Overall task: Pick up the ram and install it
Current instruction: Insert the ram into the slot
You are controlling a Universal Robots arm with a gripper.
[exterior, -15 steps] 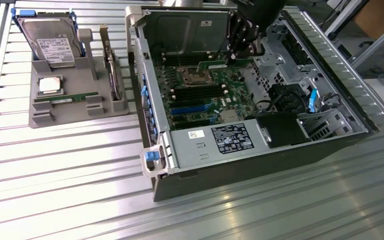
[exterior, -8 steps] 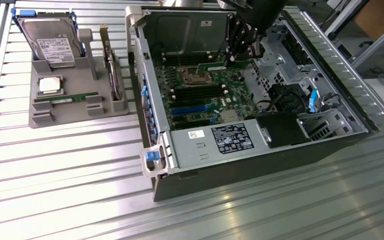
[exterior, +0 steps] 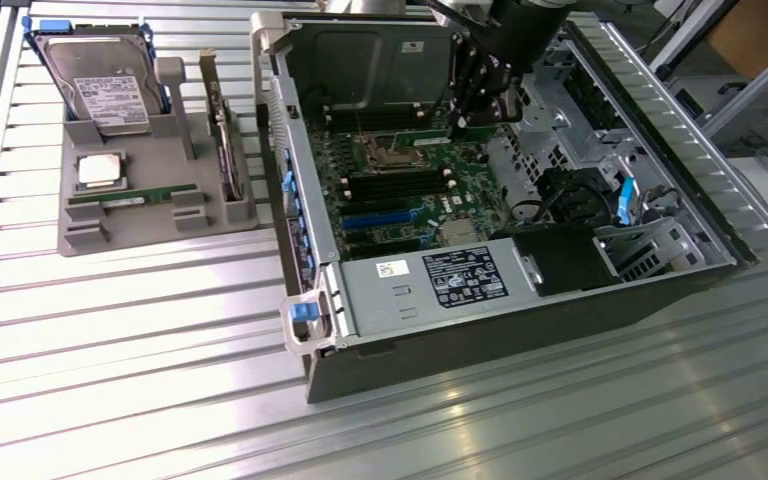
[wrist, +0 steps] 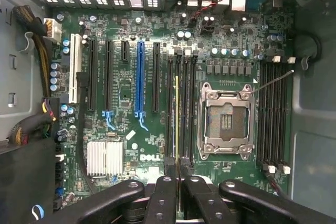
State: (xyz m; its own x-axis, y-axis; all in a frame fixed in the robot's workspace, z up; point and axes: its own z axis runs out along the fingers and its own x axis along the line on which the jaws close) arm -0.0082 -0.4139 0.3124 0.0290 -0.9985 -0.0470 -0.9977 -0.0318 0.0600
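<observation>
In the wrist view the ram (wrist: 177, 119) shows edge-on as a thin yellow-green line, lying along one of the black memory slots beside the empty processor socket (wrist: 227, 121). My gripper (wrist: 178, 170) is shut on its middle, one black finger on each side. Whether the stick sits in the slot or hovers just above it I cannot tell. In the exterior view my gripper (exterior: 460, 125) reaches down into the open computer case (exterior: 307, 180), with its tips above the motherboard's near memory slots.
A grey tray (exterior: 157, 225) on the exterior view's left holds a hard drive (exterior: 107, 80), a silver processor chip (exterior: 100, 170), another green memory stick (exterior: 124, 196) and an upright card (exterior: 231, 160). The power supply (exterior: 438, 285) and case walls hem in the board.
</observation>
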